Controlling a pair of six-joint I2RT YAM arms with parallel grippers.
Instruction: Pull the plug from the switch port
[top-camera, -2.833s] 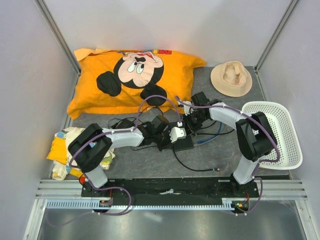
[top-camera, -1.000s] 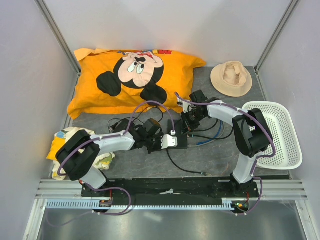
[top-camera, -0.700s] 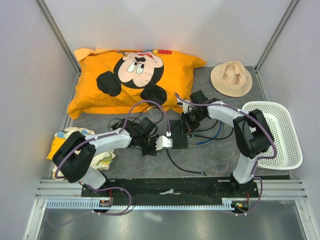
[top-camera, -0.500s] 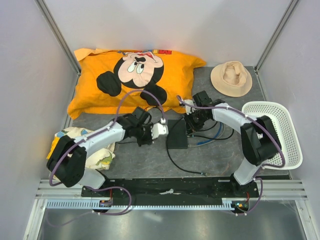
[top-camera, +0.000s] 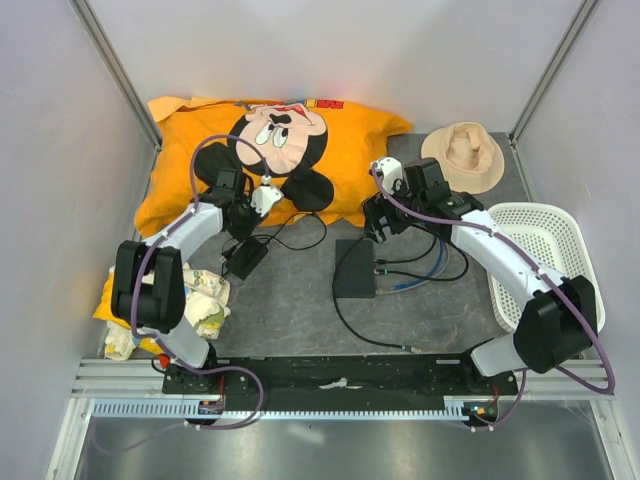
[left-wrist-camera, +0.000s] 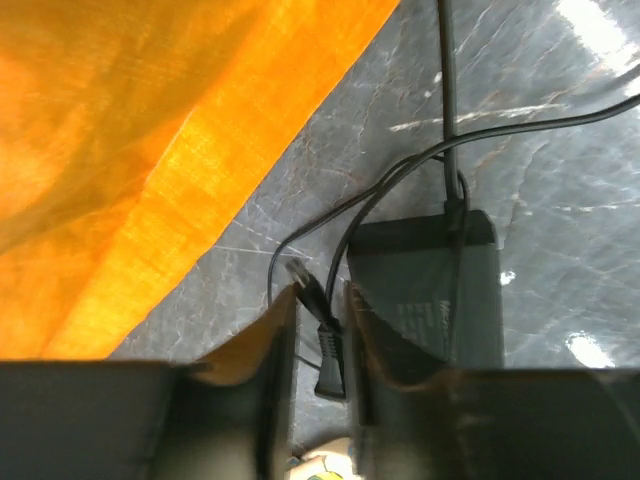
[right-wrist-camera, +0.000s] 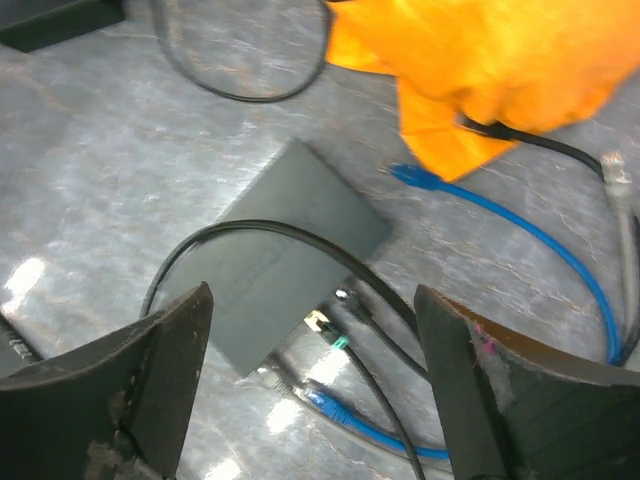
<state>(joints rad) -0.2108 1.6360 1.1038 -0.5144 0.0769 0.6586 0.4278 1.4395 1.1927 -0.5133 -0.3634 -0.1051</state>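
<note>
- Mid-bench, top view: switch (top-camera: 355, 268) lies flat, a matte black rectangle w/ long sides running near-to-far. Cables meet its R long edge.
- L gripper (top-camera: 248, 215) sits toward far-L corner at the edge of orange pillow (top-camera: 200, 190), well apart from switch. Adapter brick (top-camera: 245, 257) is just nearside of it.
- R gripper (top-camera: 378, 222) hangs just beyond switch's far end, no contact visible.
- Hat (top-camera: 462, 157) in far-R corner, basket (top-camera: 575, 300) along R edge, cloth (top-camera: 205, 300) by L edge.
- L wrist view: fingers (left-wrist-camera: 275, 335) slightly open at a small black plug (left-wrist-camera: 328, 355) w/ metal tip. Brick is just beside it, pillow fills upper L.
- R wrist view: fingers (right-wrist-camera: 165, 345) spread wide, nothing between them. Switch lies below, w/ a black cable (right-wrist-camera: 270, 226) arcing over its top.
- Blue connector (right-wrist-camera: 322, 400) and a green-tipped one sit at the socket edge; can't tell which are seated. Blue cable (right-wrist-camera: 520, 228) runs toward pillow corner.
</note>
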